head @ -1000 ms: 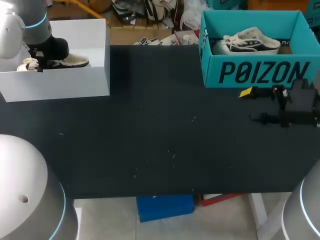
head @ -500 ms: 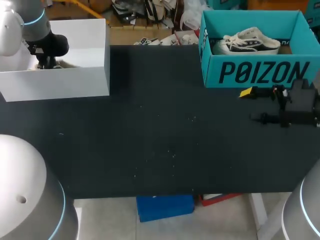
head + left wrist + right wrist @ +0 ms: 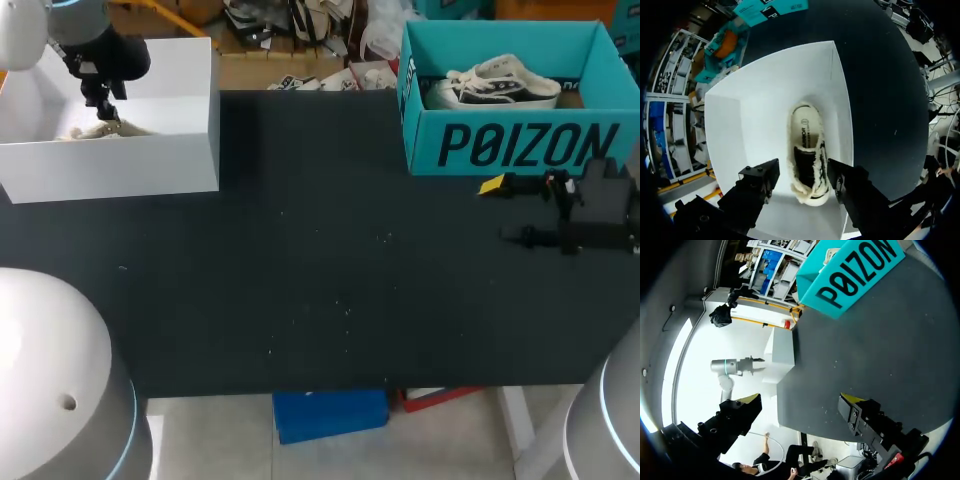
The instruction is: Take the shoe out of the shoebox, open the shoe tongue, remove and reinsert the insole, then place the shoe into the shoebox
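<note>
Shoe: sits sole-down on the floor of the white box, opening facing up. Cream body, dark upper, cream laces, pale insole visible inside. It lies closer to the box wall that borders the dark table than to the opposite wall.

Head view: white box is at about 10 o'clock on the table. Only a sliver of the shoe shows above its front wall.

Left gripper: over the box and pointing down into it. Fingers are spread wider than the shoe, one on each side of the laced front end. There's a gap on at least one side, so it isn't gripping. In the head view the left gripper hangs just above the shoe, at about 10 o'clock.

Right gripper: fingers wide apart with nothing between them, just bare table ahead. In the head view the right gripper is at about 3 o'clock, just in front of the teal box and pointing toward 9 o'clock.

The teal box is at about 1 o'clock and holds a second shoe, white and dark with white laces, lying on its side.

The right wrist view sees both boxes, with the teal box nearer and the white box far across the table. The left arm is at the white box.
</note>
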`<state>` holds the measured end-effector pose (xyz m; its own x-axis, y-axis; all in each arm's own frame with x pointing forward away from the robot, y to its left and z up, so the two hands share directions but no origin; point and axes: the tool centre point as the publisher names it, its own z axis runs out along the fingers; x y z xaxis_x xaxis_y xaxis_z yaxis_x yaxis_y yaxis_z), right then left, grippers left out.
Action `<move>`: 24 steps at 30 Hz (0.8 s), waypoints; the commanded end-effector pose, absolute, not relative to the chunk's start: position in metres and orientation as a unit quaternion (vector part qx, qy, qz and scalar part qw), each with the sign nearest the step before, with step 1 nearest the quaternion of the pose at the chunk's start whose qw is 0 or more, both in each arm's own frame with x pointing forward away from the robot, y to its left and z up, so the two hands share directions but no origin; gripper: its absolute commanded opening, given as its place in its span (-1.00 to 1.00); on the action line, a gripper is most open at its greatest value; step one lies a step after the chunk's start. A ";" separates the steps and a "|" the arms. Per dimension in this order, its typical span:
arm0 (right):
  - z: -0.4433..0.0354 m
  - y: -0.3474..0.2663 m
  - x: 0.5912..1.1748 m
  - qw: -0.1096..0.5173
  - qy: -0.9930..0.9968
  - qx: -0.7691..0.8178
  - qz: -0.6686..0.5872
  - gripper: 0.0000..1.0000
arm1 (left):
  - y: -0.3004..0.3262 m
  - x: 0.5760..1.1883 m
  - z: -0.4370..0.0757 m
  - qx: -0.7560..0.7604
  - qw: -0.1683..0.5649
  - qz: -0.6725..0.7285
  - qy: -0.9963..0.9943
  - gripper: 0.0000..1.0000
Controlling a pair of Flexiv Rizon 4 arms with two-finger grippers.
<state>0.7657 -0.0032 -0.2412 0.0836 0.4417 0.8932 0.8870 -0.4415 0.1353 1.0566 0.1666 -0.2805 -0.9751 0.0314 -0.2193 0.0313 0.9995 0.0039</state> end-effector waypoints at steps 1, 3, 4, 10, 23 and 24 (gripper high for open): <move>-0.241 -0.003 0.766 0.231 -0.475 -0.700 -0.481 1.00 | 0.150 1.031 -0.246 0.014 0.107 -0.002 0.994 1.00; -0.241 -0.003 0.766 0.231 -0.475 -0.700 -0.481 1.00 | 0.141 1.022 -0.237 0.011 0.099 -0.021 0.995 1.00; -0.241 -0.003 0.766 0.231 -0.475 -0.700 -0.481 1.00 | 0.135 1.017 -0.233 0.010 0.091 -0.029 0.995 1.00; -0.241 -0.003 0.766 0.231 -0.475 -0.700 -0.481 1.00 | 0.098 0.980 -0.210 0.004 0.067 -0.021 0.998 1.00; -0.241 -0.003 0.766 0.231 -0.475 -0.700 -0.481 1.00 | 0.051 0.924 -0.213 -0.012 0.026 -0.015 0.999 1.00; -0.241 -0.003 0.766 0.231 -0.475 -0.700 -0.481 1.00 | 0.051 0.924 -0.213 -0.012 0.026 -0.015 0.999 1.00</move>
